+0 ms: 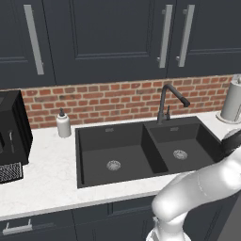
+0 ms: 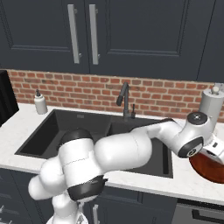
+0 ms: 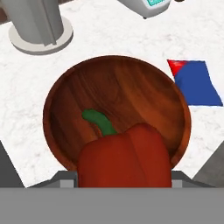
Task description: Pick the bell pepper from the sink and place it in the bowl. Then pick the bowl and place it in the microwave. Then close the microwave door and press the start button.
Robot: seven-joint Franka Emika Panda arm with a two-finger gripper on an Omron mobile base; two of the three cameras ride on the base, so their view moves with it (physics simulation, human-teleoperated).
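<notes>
The white arm (image 2: 131, 153) stretches from the lower left across the black sink (image 2: 65, 127) to the right edge, where its wrist hangs over the reddish-brown bowl (image 2: 208, 168) on the pale worktop (image 2: 183, 186). Behind the wrist stands a grey cylinder (image 2: 212, 105). A black faucet (image 2: 124, 100) rises against the brick wall (image 2: 166, 96); a soap dispenser (image 2: 40, 103) sits at the left.
</notes>
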